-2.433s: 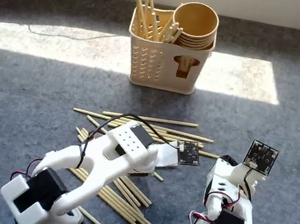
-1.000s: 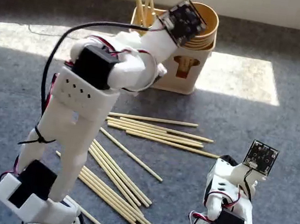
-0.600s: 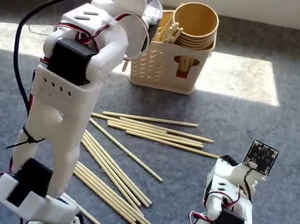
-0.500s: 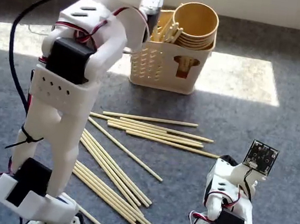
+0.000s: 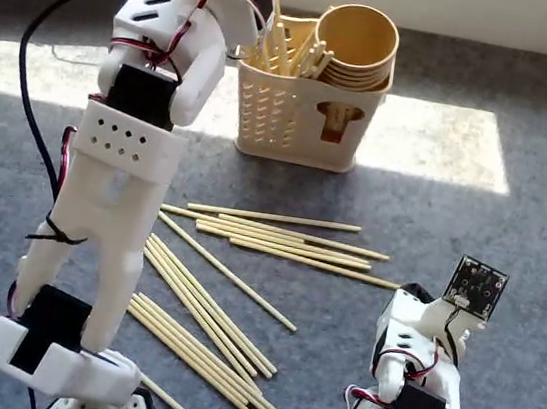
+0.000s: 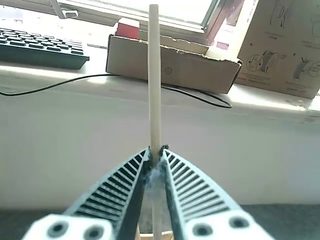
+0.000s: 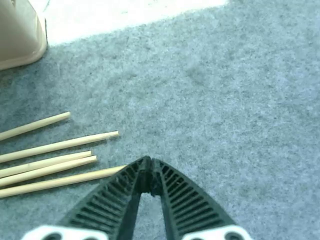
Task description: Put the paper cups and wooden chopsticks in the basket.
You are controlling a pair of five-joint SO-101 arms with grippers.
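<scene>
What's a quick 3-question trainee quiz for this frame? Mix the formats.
1. True or false: the left end effector is shut on a chopstick.
2. Short answer: what lies loose on the carpet in front of the basket?
3. Where are the paper cups? A) scattered on the carpet B) stacked in the basket C) tipped over beside the basket

Key: 1 true; 2 wooden chopsticks; 3 B.
</scene>
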